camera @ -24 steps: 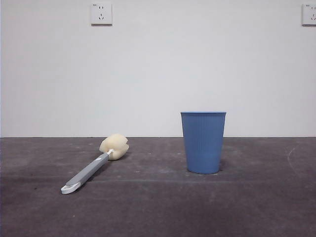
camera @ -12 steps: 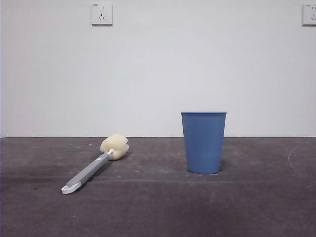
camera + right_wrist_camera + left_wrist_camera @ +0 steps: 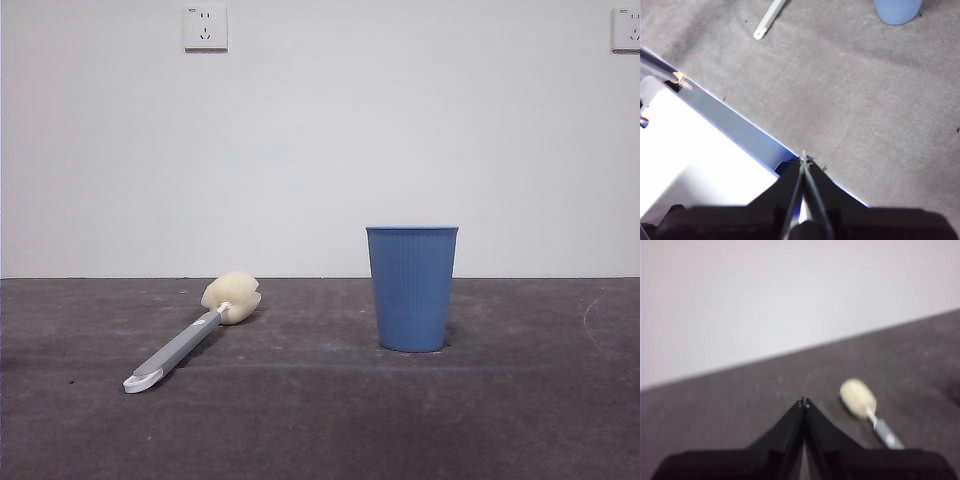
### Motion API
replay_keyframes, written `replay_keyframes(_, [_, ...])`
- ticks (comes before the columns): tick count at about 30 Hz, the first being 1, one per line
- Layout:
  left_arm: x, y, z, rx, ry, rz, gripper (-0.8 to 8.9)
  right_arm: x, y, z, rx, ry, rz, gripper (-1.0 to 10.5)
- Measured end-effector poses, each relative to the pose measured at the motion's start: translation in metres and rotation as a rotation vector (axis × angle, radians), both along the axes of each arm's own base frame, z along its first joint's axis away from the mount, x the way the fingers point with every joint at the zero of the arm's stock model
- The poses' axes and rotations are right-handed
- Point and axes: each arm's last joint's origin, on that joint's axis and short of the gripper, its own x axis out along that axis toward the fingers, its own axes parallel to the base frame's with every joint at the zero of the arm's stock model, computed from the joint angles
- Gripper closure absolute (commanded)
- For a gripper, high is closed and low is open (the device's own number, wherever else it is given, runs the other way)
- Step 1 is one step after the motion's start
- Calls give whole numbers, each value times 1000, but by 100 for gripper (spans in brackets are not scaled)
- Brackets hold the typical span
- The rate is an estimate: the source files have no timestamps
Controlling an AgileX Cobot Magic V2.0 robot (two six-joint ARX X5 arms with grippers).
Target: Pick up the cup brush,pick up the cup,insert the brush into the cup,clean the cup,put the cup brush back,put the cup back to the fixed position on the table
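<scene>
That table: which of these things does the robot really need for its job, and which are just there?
For the job:
- cup brush, lying flat
- cup, upright
- table
- left gripper and right gripper, both shut, holding nothing

Just there:
- wall sockets
- white wall

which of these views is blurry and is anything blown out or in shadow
Front view: sharp and evenly lit, the cup casting only a faint shadow on the table. Left wrist view: soft all over, the cup brush smeared and the left gripper dark. Right wrist view: fairly sharp table, but a white surface is blown out beside the right gripper.
</scene>
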Motion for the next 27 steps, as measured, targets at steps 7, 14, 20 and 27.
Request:
replay_keyframes(7, [2,2,-48,-57,81,33,817,0,0,0,0,0,0,945])
replay_keyframes(14, [0,3,-71,-84,170,45,817,0,0,0,0,0,0,945])
replay_keyframes(20, [0,3,-71,-88,170,45,817,0,0,0,0,0,0,945])
replay_keyframes(27, [0,3,-71,-88,170,45,817,0,0,0,0,0,0,945])
